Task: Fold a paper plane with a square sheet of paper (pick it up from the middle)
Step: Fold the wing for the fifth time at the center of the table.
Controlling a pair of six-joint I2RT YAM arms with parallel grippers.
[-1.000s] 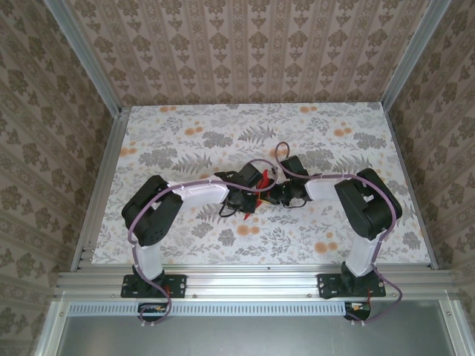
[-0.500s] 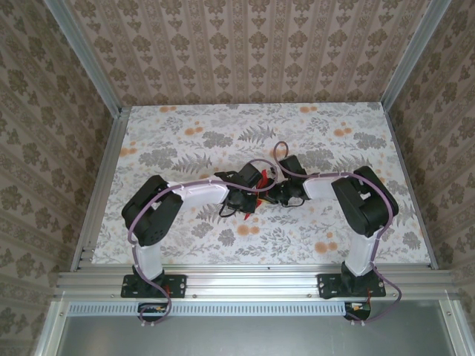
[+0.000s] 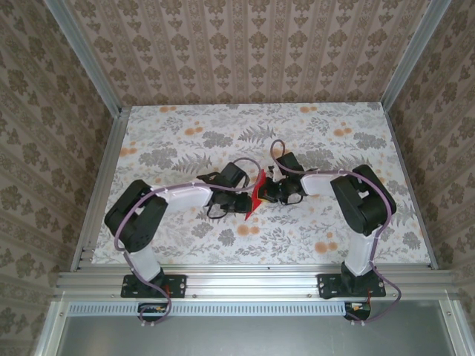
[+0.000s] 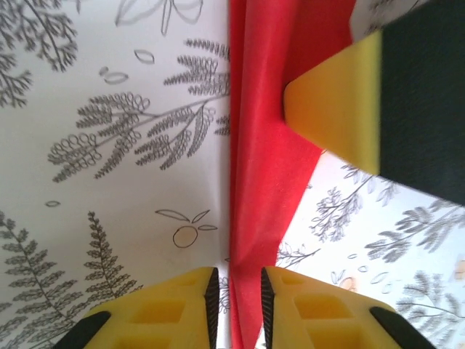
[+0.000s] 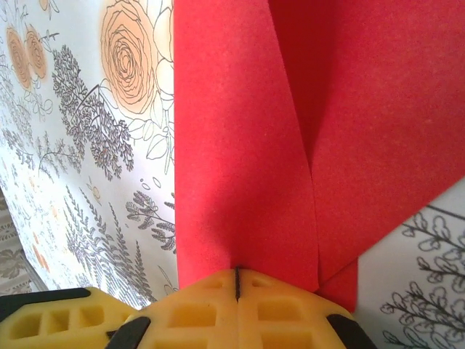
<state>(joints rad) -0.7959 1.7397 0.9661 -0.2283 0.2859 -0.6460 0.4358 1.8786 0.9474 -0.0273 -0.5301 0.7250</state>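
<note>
Folded red paper (image 3: 256, 194): was held on edge at the middle of the floral table (image 3: 185, 137). Right gripper (image 5: 237, 280): was pressed together, the paper pinched. Left gripper (image 4: 237, 291): fingers were seen slightly parted around the paper's edge.

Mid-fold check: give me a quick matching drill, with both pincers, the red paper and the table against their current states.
Things:
1. left pincer
2. right pincer
3. red paper
4. table

States:
A. floral print
B. shut tight on the paper
C. fingers slightly apart, paper running between them
D. creased, in layers

Pairs: 1-C, 2-B, 3-D, 4-A
</note>
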